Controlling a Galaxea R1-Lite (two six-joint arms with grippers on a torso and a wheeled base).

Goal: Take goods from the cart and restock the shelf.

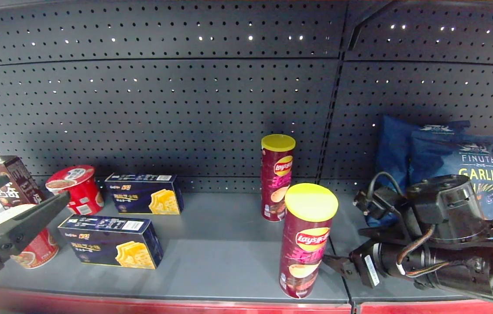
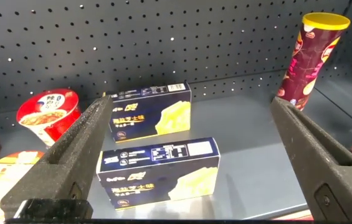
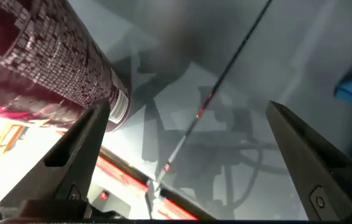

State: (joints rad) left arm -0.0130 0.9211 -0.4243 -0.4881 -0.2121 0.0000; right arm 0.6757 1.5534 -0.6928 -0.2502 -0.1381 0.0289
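Observation:
Two maroon chip cans with yellow lids stand on the grey shelf (image 1: 220,244): the front can (image 1: 305,242) near the front edge, the rear can (image 1: 276,176) behind it. My right gripper (image 1: 337,265) sits low just right of the front can. In the right wrist view that gripper (image 3: 188,168) is open, with the front can (image 3: 51,68) beside and outside one finger (image 3: 79,155). My left gripper (image 1: 37,187) hovers open at the shelf's left end. In the left wrist view it (image 2: 188,155) faces two navy cracker boxes (image 2: 160,168).
Navy cracker boxes (image 1: 111,242) (image 1: 145,194) lie left of centre. Red cup noodles (image 1: 76,183) (image 1: 32,248) and brown boxes (image 1: 11,179) crowd the left end. Blue snack bags (image 1: 456,157) lean against the pegboard at the right. A red strip (image 1: 142,303) edges the shelf front.

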